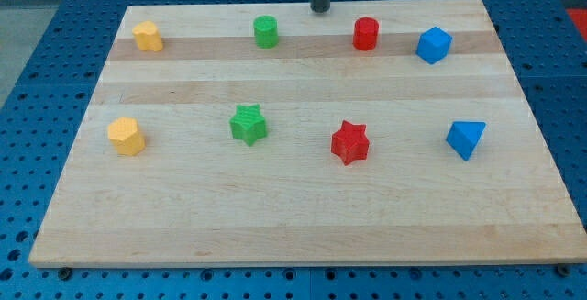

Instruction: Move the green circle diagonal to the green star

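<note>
The green circle (266,31) is a short cylinder near the view's top, left of centre. The green star (249,124) lies below it, about mid-board, nearly straight under it and slightly to the left. My tip (319,9) is the dark rod's end at the board's top edge, to the right of and a little above the green circle, apart from it.
On the wooden board (293,217): a yellow block (148,36) at top left, a yellow hexagon-like block (127,136) at mid left, a red cylinder (366,34), a blue cube (434,45), a red star (349,142), a blue triangle (466,138).
</note>
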You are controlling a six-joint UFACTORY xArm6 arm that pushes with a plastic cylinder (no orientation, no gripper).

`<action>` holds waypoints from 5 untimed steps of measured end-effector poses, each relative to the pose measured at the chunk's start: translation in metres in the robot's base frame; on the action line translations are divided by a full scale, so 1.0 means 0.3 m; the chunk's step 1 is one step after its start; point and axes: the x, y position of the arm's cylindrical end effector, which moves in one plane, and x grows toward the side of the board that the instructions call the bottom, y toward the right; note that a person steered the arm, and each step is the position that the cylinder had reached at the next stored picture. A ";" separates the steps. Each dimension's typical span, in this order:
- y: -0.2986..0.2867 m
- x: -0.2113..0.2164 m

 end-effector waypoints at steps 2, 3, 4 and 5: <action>-0.205 -0.018; -0.205 -0.018; -0.213 -0.018; -0.246 -0.019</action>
